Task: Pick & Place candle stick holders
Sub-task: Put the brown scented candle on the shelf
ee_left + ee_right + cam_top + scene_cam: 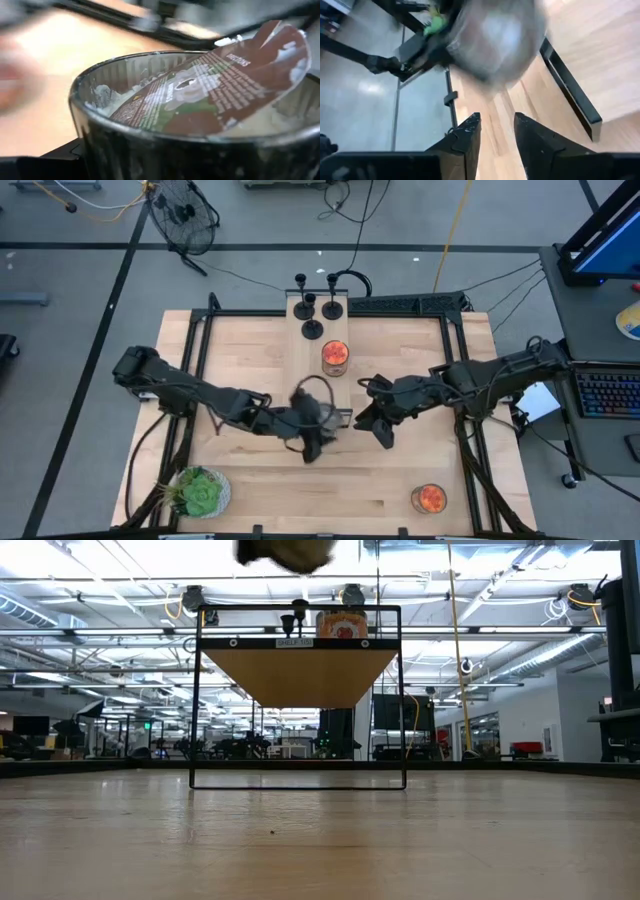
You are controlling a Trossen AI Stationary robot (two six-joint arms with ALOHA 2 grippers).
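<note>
a: wooden desk point(250, 360) in an open lab, a raised shelf point(322, 320) sitting at its far edge. where are the candle stick holders point(312, 304)?

b: all three are standing upright on the shelf, clustered at its far end, with an orange jar point(335, 356) just in front of them. so the holders are looking placed already, as far as i can judge.

a: and the arms?

b: left gripper point(312, 435) is hanging mid-desk, spread wide around a glass jar point(200, 115) with a loose label lying inside. it's gripping that, not a holder. right gripper point(496, 131) is sitting just beside it with nothing between its fingers, a narrow gap showing.

a: what's left?

b: no holders, i think. another orange jar point(429, 499) is sitting near the front right, a green plant point(198, 492) front left.
</note>
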